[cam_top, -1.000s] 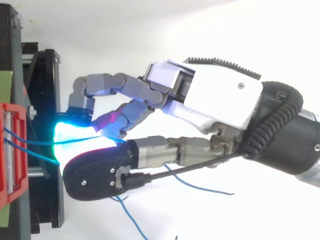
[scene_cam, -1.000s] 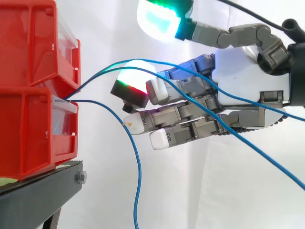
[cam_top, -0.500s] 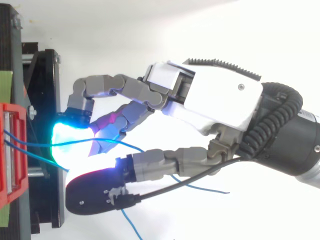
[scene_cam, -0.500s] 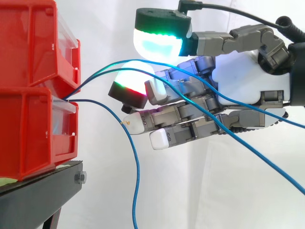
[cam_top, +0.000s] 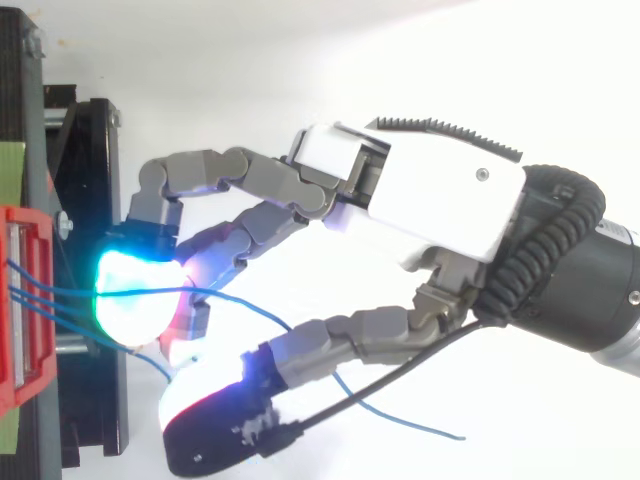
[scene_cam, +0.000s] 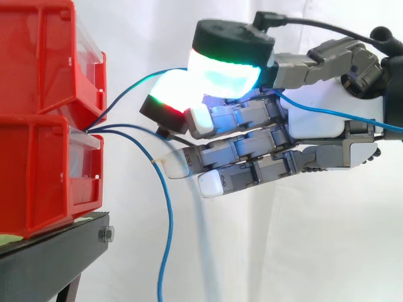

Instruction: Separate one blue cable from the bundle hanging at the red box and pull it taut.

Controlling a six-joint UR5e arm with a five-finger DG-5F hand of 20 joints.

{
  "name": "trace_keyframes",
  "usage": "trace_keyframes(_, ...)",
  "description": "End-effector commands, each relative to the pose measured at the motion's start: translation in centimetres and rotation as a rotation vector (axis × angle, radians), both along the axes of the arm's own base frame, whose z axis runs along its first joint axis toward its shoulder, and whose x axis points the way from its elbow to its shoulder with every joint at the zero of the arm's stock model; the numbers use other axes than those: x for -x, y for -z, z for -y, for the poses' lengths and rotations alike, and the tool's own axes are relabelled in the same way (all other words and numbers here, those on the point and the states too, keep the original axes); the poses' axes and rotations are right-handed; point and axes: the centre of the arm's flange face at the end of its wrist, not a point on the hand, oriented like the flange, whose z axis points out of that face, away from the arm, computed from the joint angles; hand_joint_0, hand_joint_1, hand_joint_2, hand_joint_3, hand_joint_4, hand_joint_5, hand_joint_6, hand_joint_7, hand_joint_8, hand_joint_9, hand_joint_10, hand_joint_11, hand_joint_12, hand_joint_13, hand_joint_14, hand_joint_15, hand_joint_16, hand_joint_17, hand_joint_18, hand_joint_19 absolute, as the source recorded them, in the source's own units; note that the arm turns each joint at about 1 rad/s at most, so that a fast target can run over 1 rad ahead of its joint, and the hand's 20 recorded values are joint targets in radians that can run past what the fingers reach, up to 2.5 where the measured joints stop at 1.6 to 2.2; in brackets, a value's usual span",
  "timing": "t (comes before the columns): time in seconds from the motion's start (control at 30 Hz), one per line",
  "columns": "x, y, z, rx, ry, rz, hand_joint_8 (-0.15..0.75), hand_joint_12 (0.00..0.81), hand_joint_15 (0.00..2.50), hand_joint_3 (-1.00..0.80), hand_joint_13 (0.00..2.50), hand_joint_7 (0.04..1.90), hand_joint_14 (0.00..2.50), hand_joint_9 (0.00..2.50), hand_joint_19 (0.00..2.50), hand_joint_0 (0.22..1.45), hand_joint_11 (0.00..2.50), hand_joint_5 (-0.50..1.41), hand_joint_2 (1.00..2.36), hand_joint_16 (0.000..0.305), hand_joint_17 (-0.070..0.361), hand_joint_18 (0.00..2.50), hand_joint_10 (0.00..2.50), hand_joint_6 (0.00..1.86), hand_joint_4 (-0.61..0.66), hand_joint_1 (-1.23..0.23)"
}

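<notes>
Blue stuff first: the blue cable [scene_cam: 145, 78] that matters is the top one. It comes out at the upper lip of the red box [scene_cam: 44, 176], arcs up and away from the box and runs into the hand [scene_cam: 318, 126]. It shows again on the side of the hand facing away from the box, heading off toward the arm.

Two more cables leave the same spot on the box. The level strand [scene_cam: 129, 126] goes nearly flat away from the box and slips behind the hand. The other strand [scene_cam: 167, 207] sags and drops just off the box front, past the black stand [scene_cam: 50, 258] the box sits on. An upper red bin [scene_cam: 38, 56] is stacked on the box, and there's a white curtain [scene_cam: 283, 251] behind it all.

The hand sits close to the box front, level with where the cables come out. Honestly I can't tell if it's clamped on that top cable or the cable just lies across it.

My read is that the picking-out step is in hand. The top cable is apart from the other two, but it's bowed, not taut. The next move probably needs a firm hold, then a straight pull away from the box without dragging the neighbours.
</notes>
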Motion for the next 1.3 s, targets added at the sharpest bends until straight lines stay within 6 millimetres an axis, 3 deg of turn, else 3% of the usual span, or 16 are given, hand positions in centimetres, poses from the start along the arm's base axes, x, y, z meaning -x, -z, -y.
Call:
trace_keyframes(0.0, 0.0, -0.1, 0.0, 0.000, 0.000, 0.001, 0.265, 0.327, 0.39, -0.50, 0.70, 1.19, 0.02, 0.90, 0.46, 0.56, 0.85, -0.14, 1.00, 0.038, 0.086, 0.68, 0.02, 0.64, 0.15, -0.97)
trace_keyframes(0.03, 0.0, 0.1, 0.0, 0.001, 0.000, -0.002, 0.291, 0.348, 0.39, -0.50, 0.72, 1.16, 0.01, 0.92, 0.45, 0.48, 0.85, -0.14, 1.00, 0.042, 0.096, 0.70, 0.02, 0.65, 0.18, -0.89)
trace_keyframes(0.1, 0.0, 0.0, 0.0, 0.000, 0.000, -0.001, 0.304, 0.359, 0.39, -0.50, 0.73, 1.15, 0.01, 0.94, 0.45, 0.45, 0.86, -0.14, 1.00, 0.045, 0.100, 0.71, 0.02, 0.66, 0.20, -0.82)
trace_keyframes(0.13, 0.0, 0.0, 0.0, 0.000, 0.000, -0.001, 0.315, 0.360, 0.39, -0.50, 0.74, 1.17, 0.01, 0.97, 0.45, 0.45, 0.85, -0.13, 1.00, 0.045, 0.101, 0.72, 0.02, 0.65, 0.21, -0.72)
trace_keyframes(0.17, 0.0, 0.0, 0.0, 0.000, 0.000, -0.001, 0.310, 0.336, 0.39, -0.50, 0.74, 1.24, 0.01, 1.01, 0.46, 0.50, 0.85, -0.11, 1.00, 0.041, 0.092, 0.70, 0.02, 0.62, 0.20, -0.53)
trace_keyframes(0.27, 0.0, 0.0, 0.0, 0.000, 0.000, 0.001, 0.289, 0.312, 0.38, -0.50, 0.73, 1.34, 0.01, 1.03, 0.48, 0.59, 0.84, -0.09, 1.00, 0.035, 0.078, 0.66, 0.02, 0.57, 0.17, -0.35)
trace_keyframes(0.57, 0.0, 0.2, 0.0, 0.001, 0.000, -0.004, 0.294, 0.308, 0.40, -0.35, 0.76, 1.38, 0.02, 1.05, 0.45, 0.65, 0.86, -0.09, 1.01, 0.033, 0.074, 0.68, 0.02, 0.50, 0.19, -0.49)
trace_keyframes(0.8, 0.3, 0.7, 0.7, -0.015, 0.013, -0.011, 0.303, 0.309, 0.41, -0.36, 0.80, 1.39, 0.01, 1.09, 0.41, 0.65, 0.92, -0.09, 1.01, 0.031, 0.070, 0.69, 0.02, 0.51, 0.19, -0.51)
trace_keyframes(0.97, 0.4, 0.9, 0.8, -0.024, 0.014, -0.019, 0.306, 0.309, 0.41, -0.46, 0.80, 1.28, 0.01, 1.09, 0.39, 0.60, 0.93, -0.10, 1.00, 0.031, 0.069, 0.70, 0.02, 0.59, 0.21, -0.58)
trace_keyframes(1.1, 0.5, 1.0, 1.0, -0.031, 0.016, -0.024, 0.299, 0.303, 0.40, -0.44, 0.80, 1.27, 0.02, 1.10, 0.39, 0.62, 0.90, -0.10, 1.01, 0.030, 0.067, 0.69, 0.02, 0.60, 0.21, -0.45)
trace_keyframes(1.13, 0.5, 1.0, 1.0, -0.035, 0.017, -0.026, 0.297, 0.302, 0.40, -0.43, 0.80, 1.37, 0.01, 1.10, 0.39, 0.63, 0.88, -0.09, 1.01, 0.030, 0.067, 0.68, 0.02, 0.53, 0.21, -0.44)
trace_keyframes(1.27, 0.6, 1.1, 1.1, -0.042, 0.022, -0.030, 0.296, 0.303, 0.40, -0.41, 0.78, 1.30, 0.01, 1.08, 0.39, 0.63, 0.87, -0.09, 1.01, 0.030, 0.067, 0.65, 0.02, 0.50, 0.23, -0.43)
